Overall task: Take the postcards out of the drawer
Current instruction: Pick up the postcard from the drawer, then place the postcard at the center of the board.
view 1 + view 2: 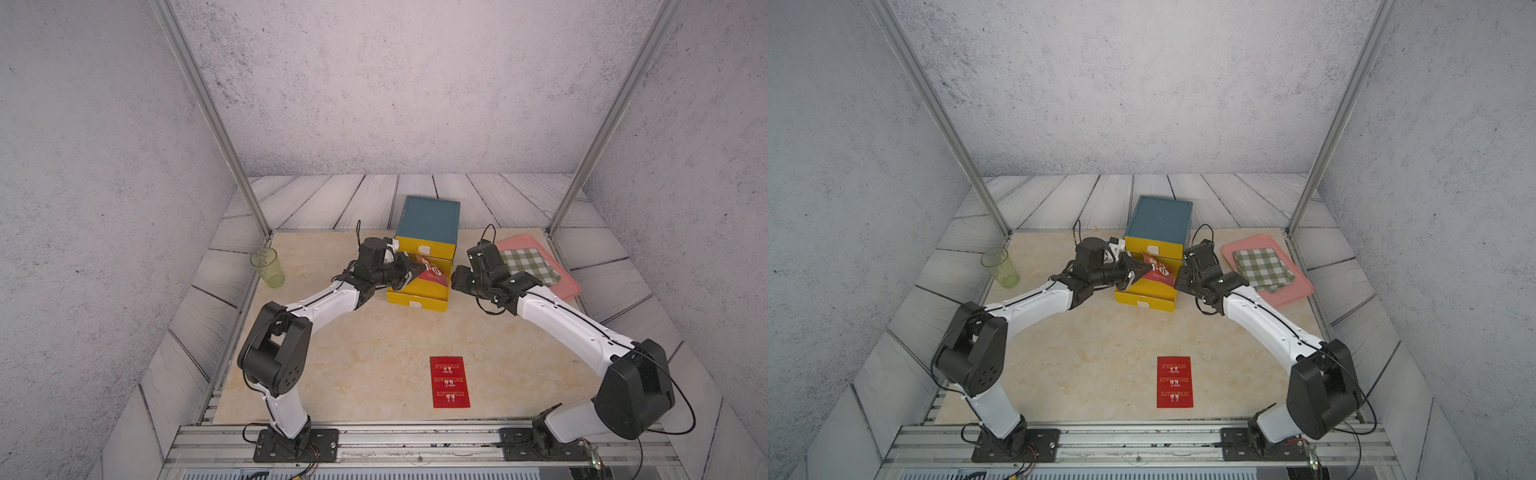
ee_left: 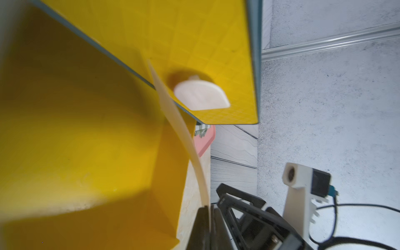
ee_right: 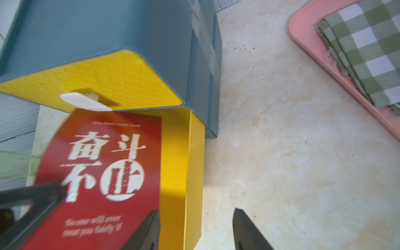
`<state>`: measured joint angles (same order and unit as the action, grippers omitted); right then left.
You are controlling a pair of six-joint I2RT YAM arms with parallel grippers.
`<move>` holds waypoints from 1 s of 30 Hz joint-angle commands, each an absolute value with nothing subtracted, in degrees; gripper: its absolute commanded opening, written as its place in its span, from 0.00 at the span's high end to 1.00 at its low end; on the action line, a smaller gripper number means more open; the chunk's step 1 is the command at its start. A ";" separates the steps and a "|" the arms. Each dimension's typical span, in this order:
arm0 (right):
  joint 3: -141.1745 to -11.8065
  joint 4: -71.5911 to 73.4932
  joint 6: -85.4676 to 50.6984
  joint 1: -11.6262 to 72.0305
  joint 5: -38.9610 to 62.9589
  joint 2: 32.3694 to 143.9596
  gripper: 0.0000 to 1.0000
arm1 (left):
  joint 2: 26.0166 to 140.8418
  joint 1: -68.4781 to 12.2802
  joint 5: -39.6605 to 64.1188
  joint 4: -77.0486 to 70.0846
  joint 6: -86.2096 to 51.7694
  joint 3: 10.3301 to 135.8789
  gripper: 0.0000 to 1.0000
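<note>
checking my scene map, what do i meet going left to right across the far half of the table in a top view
green cup → left gripper → held postcard → right gripper → pink tray

Green see-thru cup (image 1: pixel 268 268) (image 1: pixel 1000 268) stood upright mid-left of frame in both top views, at left edge of beige marble tabletop (image 1: pixel 365 353). Pink tray (image 1: pixel 562 287) lay mid-right, w/ green-checked cloth (image 1: pixel 532 264) folded flat on it. R wrist view: tray rim (image 3: pixel 307 41) upper right, cloth (image 3: pixel 368 49) w/ frayed, layered edges. Metal post (image 1: pixel 210 112) rose diagonally upper left, second post (image 1: pixel 615 112) upper right, vs. grey speckled walls (image 1: pixel 395 83).
</note>
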<state>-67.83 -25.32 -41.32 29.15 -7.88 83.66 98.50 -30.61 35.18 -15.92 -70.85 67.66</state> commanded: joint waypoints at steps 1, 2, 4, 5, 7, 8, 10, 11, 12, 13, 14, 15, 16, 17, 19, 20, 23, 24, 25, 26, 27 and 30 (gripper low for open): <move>-67.43 -27.29 -40.08 28.56 -7.56 80.92 0.43 | 93.09 -30.50 35.00 -13.65 -71.10 65.10 1.00; -67.50 -27.60 -39.75 28.48 -7.32 80.73 0.43 | 91.53 -30.50 34.78 -13.02 -70.91 64.09 1.00; -67.75 -28.42 -39.09 28.15 -6.96 80.38 0.43 | 88.41 -30.71 34.87 -11.03 -69.51 62.62 1.00; -67.87 -28.81 -38.60 27.95 -6.67 80.16 0.43 | 86.57 -30.91 35.06 -9.42 -68.22 61.83 1.00; -68.07 -29.53 -37.71 27.78 -6.24 79.72 0.43 | 82.31 -31.63 34.48 -6.08 -65.74 59.82 1.00; -68.03 -29.93 -37.23 27.70 -5.86 79.48 0.43 | 79.55 -32.30 33.54 -3.99 -64.15 58.39 1.00; -67.75 -30.56 -36.36 27.52 -5.14 78.74 0.43 | 74.49 -33.88 31.14 0.48 -61.11 55.47 1.00; -67.17 -30.46 -36.00 27.45 -4.10 78.06 0.43 | 71.44 -34.68 29.84 2.01 -60.12 53.35 1.00; -66.09 -29.51 -35.47 27.38 -2.04 77.12 0.42 | 68.49 -35.11 28.75 1.99 -60.00 50.52 1.00; -64.91 -28.22 -35.13 27.10 0.64 76.16 0.42 | 65.97 -35.24 27.80 0.82 -60.66 47.98 1.00; -63.19 -26.34 -34.59 26.69 4.86 75.06 0.41 | 63.23 -35.24 26.53 -1.20 -61.95 44.30 1.00; -61.60 -24.28 -34.10 26.34 9.64 73.70 0.41 | 60.81 -35.24 25.59 -3.76 -62.89 41.35 1.00; -59.95 -23.00 -34.50 25.99 12.95 72.63 0.41 | 59.05 -35.22 25.46 -5.40 -63.39 39.48 1.00; -57.89 -21.42 -35.37 25.57 16.57 71.20 0.40 | 57.25 -35.24 25.22 -6.61 -63.05 37.70 1.00; -53.47 -17.10 -36.93 24.58 24.87 68.21 0.39 | 54.75 -35.24 26.05 -7.57 -61.35 35.57 1.00; -51.44 -15.02 -37.97 24.35 28.68 66.86 0.38 | 53.82 -35.24 26.50 -7.84 -60.79 34.74 1.00; -45.73 -8.81 -40.69 24.37 38.30 63.20 0.35 | 53.06 -35.28 30.65 -13.88 -59.94 31.47 1.00; -43.97 -6.70 -41.90 24.49 40.49 62.27 0.34 | 53.04 -35.44 31.83 -16.25 -60.18 30.39 1.00; -42.01 -4.55 -43.15 24.44 42.50 61.12 0.33 | 53.21 -35.50 32.84 -19.36 -60.91 28.81 1.00; -40.08 -3.08 -44.15 24.52 43.60 59.85 0.31 | 53.13 -35.58 33.37 -22.90 -62.03 27.05 1.00; -38.34 -1.38 -45.13 24.55 44.36 58.87 0.30 | 53.04 -35.87 33.40 -25.76 -62.93 25.63 1.00; -32.42 7.44 -50.67 24.72 47.07 56.98 0.27 | 53.47 -37.42 33.16 -32.36 -64.26 23.06 1.00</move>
